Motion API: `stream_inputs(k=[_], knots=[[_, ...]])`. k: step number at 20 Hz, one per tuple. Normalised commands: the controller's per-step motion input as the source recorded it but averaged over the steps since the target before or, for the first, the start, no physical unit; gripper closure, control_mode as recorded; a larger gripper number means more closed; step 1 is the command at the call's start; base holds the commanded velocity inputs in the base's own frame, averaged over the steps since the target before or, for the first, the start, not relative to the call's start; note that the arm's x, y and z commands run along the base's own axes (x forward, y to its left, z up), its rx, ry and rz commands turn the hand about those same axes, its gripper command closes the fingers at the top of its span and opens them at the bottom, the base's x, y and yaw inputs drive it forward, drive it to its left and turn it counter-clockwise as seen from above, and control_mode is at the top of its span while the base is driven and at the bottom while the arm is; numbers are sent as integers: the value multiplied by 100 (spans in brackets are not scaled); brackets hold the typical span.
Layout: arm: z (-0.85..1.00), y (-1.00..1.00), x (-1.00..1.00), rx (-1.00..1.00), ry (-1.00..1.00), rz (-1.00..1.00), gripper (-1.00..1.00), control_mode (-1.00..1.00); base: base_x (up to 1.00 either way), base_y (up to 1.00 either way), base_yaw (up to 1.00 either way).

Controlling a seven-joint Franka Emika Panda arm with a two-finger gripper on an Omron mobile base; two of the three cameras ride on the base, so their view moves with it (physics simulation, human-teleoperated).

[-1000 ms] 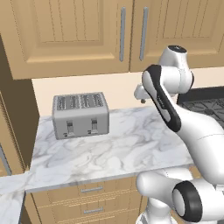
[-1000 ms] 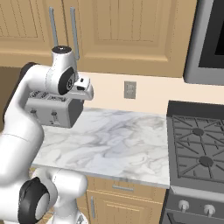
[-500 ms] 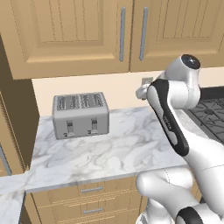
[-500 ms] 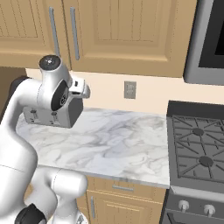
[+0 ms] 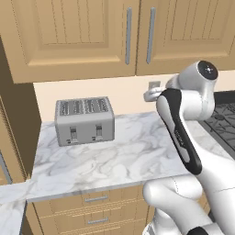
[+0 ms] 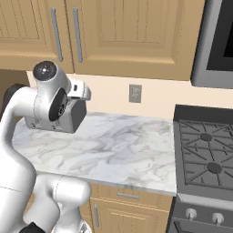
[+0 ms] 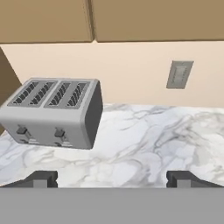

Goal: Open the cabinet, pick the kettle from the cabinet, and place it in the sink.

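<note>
The cabinet [image 5: 92,32] hangs above the counter with both doors closed; its two vertical silver handles [image 5: 128,36] stand side by side at the middle seam. It also shows in the right base view as the cabinet [image 6: 123,32], and its lower edge crosses the top of the hand view [image 7: 131,19]. My gripper [image 7: 112,179] is open, its tips far apart with nothing between them. The gripper [image 5: 151,95] hovers over the counter, below the cabinet doors and right of the toaster; from the right it is the gripper [image 6: 82,91]. The kettle and the sink are out of view.
A silver four-slot toaster [image 5: 85,120] stands on the marble counter [image 5: 128,156] at the left; in the hand view the toaster [image 7: 54,111] is ahead and left. A wall outlet [image 6: 135,93] is behind. A black stove [image 6: 205,154] and a microwave [image 6: 218,41] are at the right. Drawers [image 5: 96,199] sit below.
The arm's upper joint has swung a little to the right and lower, while the hand stays near the outlet. The base has not moved. The cabinet doors are unchanged.
</note>
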Motion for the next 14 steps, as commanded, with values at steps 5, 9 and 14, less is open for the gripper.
stream_inputs(k=[5, 9, 14], knots=[[44, 0, -1, 0, 0, 0, -100, -100, 0, 0, 0], [36, 1, 0, 0, -1, -6, -100, -100, 0, 0, 0], [36, 1, 6, -1, -5, -7, -100, -100, 0, 0, 0]])
